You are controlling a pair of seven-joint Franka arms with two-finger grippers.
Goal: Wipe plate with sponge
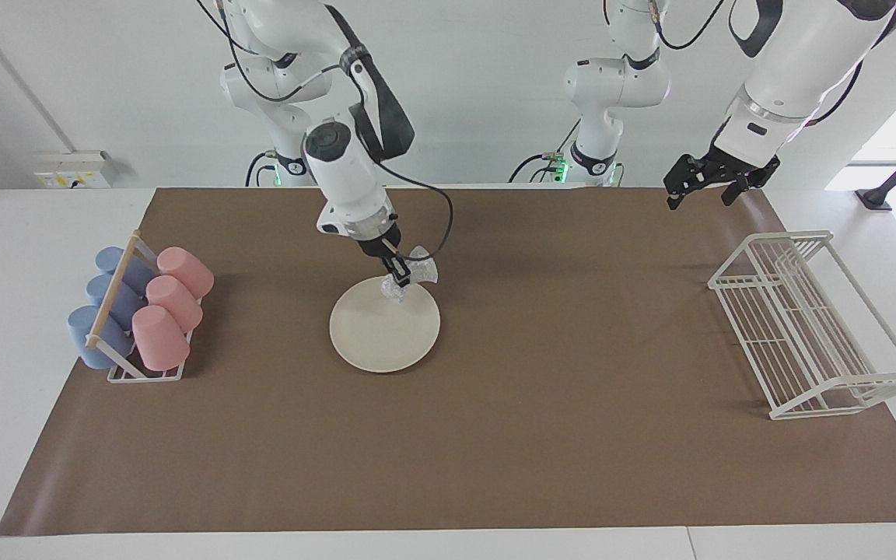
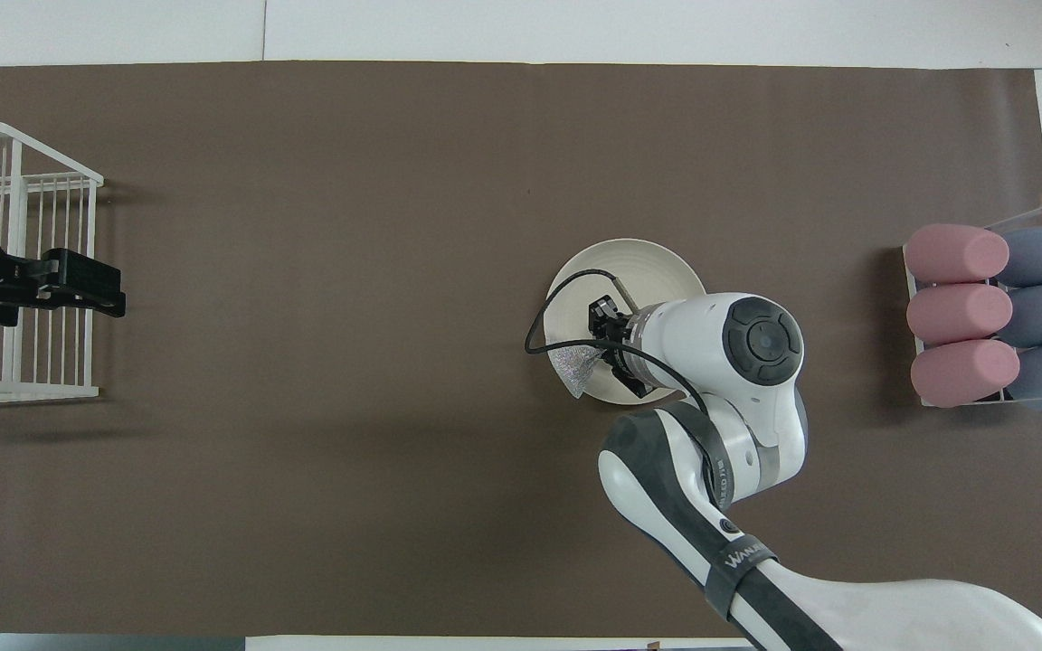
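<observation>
The cream-white plate (image 1: 374, 338) (image 2: 643, 267) lies flat on the brown mat, toward the right arm's end of the table. My right gripper (image 1: 400, 278) (image 2: 607, 348) is shut on the crinkly silvery sponge (image 1: 422, 271) (image 2: 577, 366) and holds it over the plate's rim on the side nearest the robots. Whether the sponge's lower tip touches the rim I cannot tell. My left gripper (image 1: 698, 200) (image 2: 109, 298) waits open and empty in the air at the left arm's end, over the wire rack.
A white wire rack (image 1: 806, 327) (image 2: 14, 271) stands at the left arm's end of the mat. A cup rack with pink and blue cups (image 1: 141, 311) (image 2: 991, 316) sits at the right arm's end, beside the plate.
</observation>
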